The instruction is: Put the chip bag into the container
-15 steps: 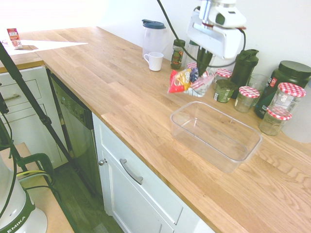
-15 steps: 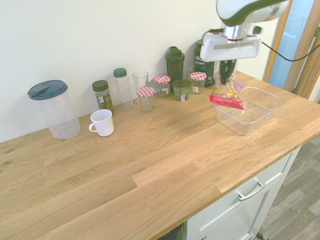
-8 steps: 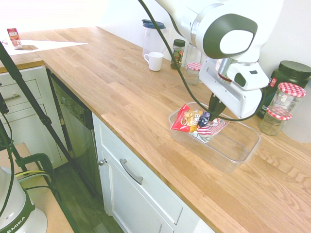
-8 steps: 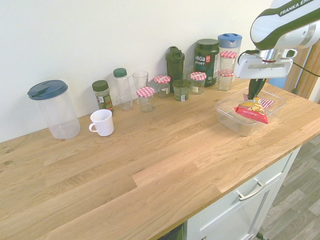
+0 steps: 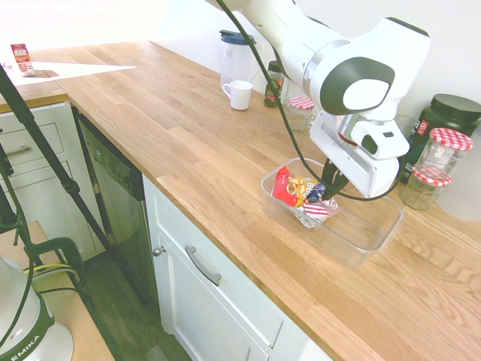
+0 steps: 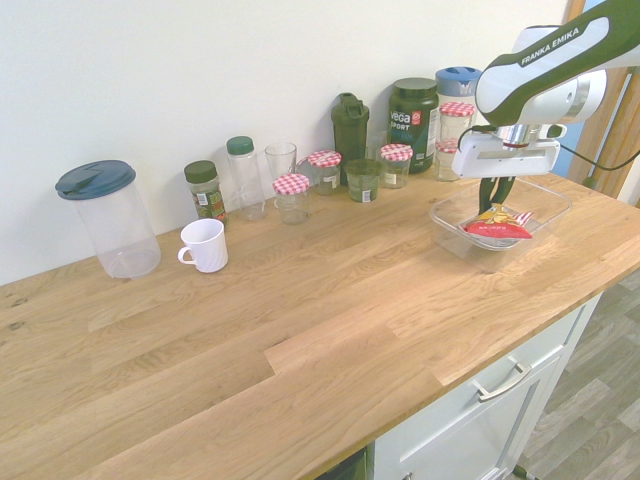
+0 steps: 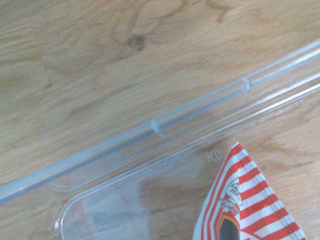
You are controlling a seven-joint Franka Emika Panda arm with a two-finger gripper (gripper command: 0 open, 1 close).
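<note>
While you compare this moment with half a second ago, you will see that the small shiny red foil chip bag has gone lower: it hung tilted with its red end above the near rim, and now it sits down inside the large clear rectangular plastic container, within the walls. A full second ago it was held high in the air over the counter, short of the tub. The white arm's two-finger gripper has come down with it and now reaches into the tub from above; its dark fingers are pinched narrowly on the bag's red-and-white striped end, so the bag is in its grasp. In the second exterior view the bag shows as a flat red band lying nearly level near the tub's floor, under the gripper, with the container's wall around it. You can read the bag as mostly red with yellow and blue print in its middle and striped at the held end. Its long axis runs along the tub's length, red end toward the tub's end nearer the white mug, striped end under the fingers. Close up, the wrist view shows the striped corner over the clear floor, with the wooden countertop beyond the rim.
</note>
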